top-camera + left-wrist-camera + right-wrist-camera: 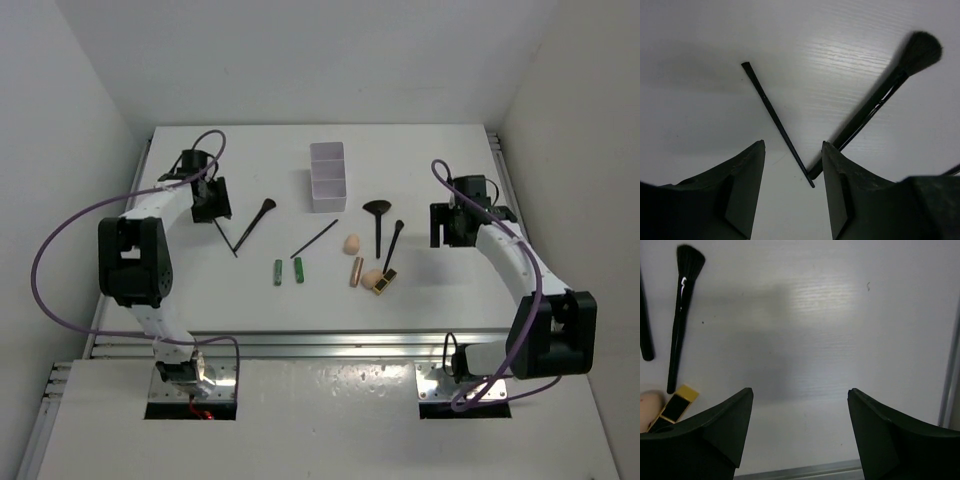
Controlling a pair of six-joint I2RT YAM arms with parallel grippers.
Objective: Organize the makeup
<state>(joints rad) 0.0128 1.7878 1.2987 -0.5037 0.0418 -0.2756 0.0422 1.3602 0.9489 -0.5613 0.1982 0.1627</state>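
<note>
Nearest the top camera, both arms rise from bases at the near edge of the table (240,300) and reach forward. The left arm (130,255) folds up and over, setting the left hand (210,200) low at the far left. In the wrist view, its fingers (745,190) stand apart around the point where a long round brush (880,95) and a thin dark stick (775,120) meet in a V; neither is clamped. The right arm (505,260) stretches to the far right. The right hand (447,225) is spread wide and holds nothing, with only bare table between its fingers (715,430) in the wrist view.

At the far centre stands a white box (327,177) with three compartments in a row. All the makeup lies on the table outside it. The fan brush (378,228) lies just right of the box, its head toward the far side. A short brush (394,245) lies beside it, nearer the right hand. A thin dark pencil (314,239) lies slanted in front of the box. Closer to the bases sit the left green tube (278,272) and the right green tube (299,270), side by side but apart. The rose-gold tube (355,271) is further right. The black-gold lipstick (385,282) touches the lower peach sponge (372,280). The upper peach sponge (351,243) sits just above the rose-gold tube.
</note>
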